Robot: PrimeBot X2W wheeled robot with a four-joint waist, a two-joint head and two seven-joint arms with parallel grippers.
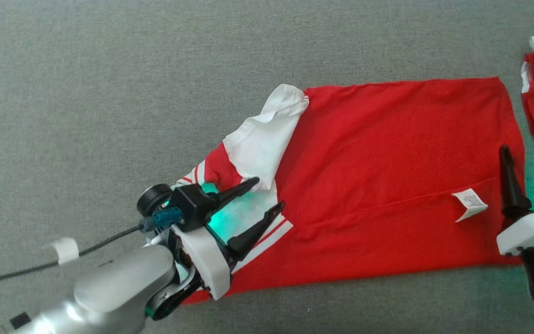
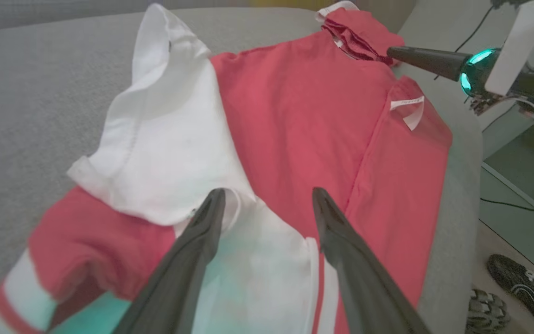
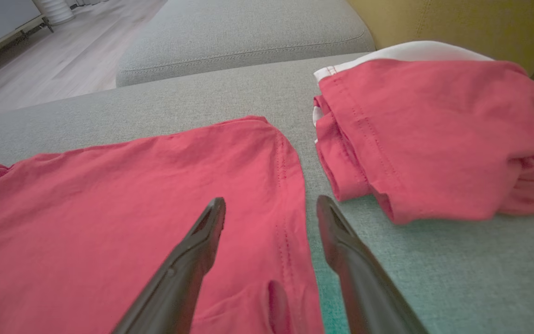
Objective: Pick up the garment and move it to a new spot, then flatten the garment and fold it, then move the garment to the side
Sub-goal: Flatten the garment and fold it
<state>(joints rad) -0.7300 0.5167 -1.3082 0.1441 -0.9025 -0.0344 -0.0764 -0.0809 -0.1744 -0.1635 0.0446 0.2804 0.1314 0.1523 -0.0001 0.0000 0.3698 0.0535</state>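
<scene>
— Step in hand is folding, we judge: our left gripper (image 1: 270,192) hangs spread and empty over the white sleeve (image 1: 267,134) of the red cotton T-shirt (image 1: 387,153), which lies flat on the grey fabric sofa cushion (image 1: 109,93).
— Our right gripper (image 1: 524,149), spread too, hovers at its right edge. Next we'd need a pinch at each end.

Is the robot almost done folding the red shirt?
Partly. The red shirt lies flat on the grey cushion, its near side seemingly folded over, label showing. In hand: the open left pincer hangs over the white sleeve laid onto the body; the right pincer is open by the hem. Left: more folds, then moving it aside.
</scene>
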